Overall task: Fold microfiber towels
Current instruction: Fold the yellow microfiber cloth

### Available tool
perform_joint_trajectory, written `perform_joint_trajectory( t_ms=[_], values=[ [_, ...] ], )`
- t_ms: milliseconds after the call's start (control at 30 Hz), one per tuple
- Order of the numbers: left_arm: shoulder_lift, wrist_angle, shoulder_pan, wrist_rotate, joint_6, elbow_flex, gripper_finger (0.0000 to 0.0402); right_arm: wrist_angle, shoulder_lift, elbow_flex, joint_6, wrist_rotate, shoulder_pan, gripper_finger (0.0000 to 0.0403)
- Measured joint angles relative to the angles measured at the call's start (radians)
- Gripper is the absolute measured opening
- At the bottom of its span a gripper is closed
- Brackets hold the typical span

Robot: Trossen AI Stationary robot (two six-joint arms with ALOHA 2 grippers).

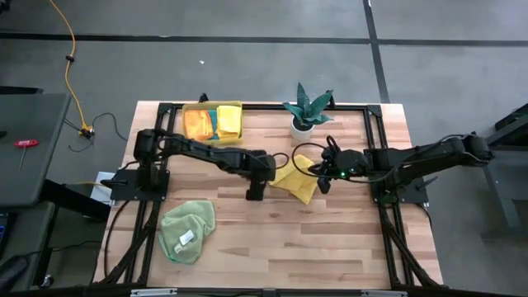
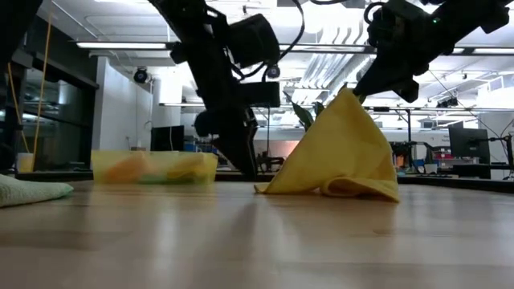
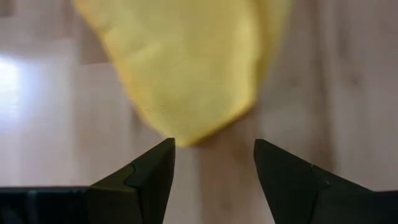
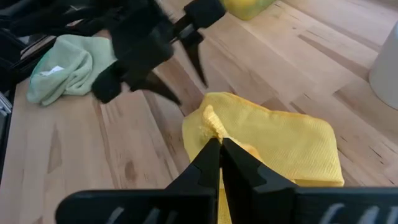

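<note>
A yellow towel (image 1: 295,180) lies in the middle of the wooden table (image 1: 330,239), pulled up into a peak (image 2: 347,104) while its lower edge (image 2: 337,189) rests on the wood. My right gripper (image 1: 323,175) is shut on that peak. My left gripper (image 1: 255,191) is open, with its fingers pointing down close to the table. In the left wrist view, the towel's left corner (image 3: 186,134) lies just ahead of its fingertips (image 3: 213,149). A light green towel (image 1: 188,231) lies crumpled at the near left. My right gripper pinches a bunched fold of the yellow towel (image 4: 210,122) between its two shut fingers, at the towel's raised top. It comes slanting down from the table's right. The cloth hangs below the fingers like a tent, and its lower part lies slack on the table.
A translucent yellow bin (image 1: 213,121) holding orange, teal and yellow cloths stands at the far left. A potted plant (image 1: 307,111) in a white pot stands at the far middle, close behind my right gripper. Bare wood lies along the near right.
</note>
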Motion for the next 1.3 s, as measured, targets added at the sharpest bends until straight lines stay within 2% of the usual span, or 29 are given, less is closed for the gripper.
perform_joint_trajectory(
  t_ms=[233,400,733,867,1033,1200,1300],
  values=[
    [0.0,0.05,0.081,0.017,0.2,0.001,0.0209,0.0,0.0,0.0,0.0,-0.005,0.0,0.0],
    [0.031,0.04,0.104,0.133,0.313,0.0,0.0209,0.0,0.0,0.0,0.011,-0.016,0.0,0.0],
    [0.069,0.061,0.094,0.126,0.335,0.003,0.0201,0.0,0.0,0.0,0.027,-0.018,0.0,0.0],
    [0.07,0.064,0.098,0.118,0.348,0.003,0.0146,0.0,0.0,0.0,0.027,-0.018,0.0,0.0],
    [0.073,0.071,0.096,0.11,0.322,0.003,0.002,0.0,0.0,0.0,0.027,-0.018,0.0,0.0],
    [0.021,-0.088,0.108,0.068,0.247,0.033,0.0005,0.0,0.0,0.0,0.026,-0.018,0.0,0.0],
    [-0.067,-0.228,0.123,0.105,0.207,0.039,0.0003,-0.038,0.001,0.026,0.018,-0.018,-0.008,0.0]
  ],
)
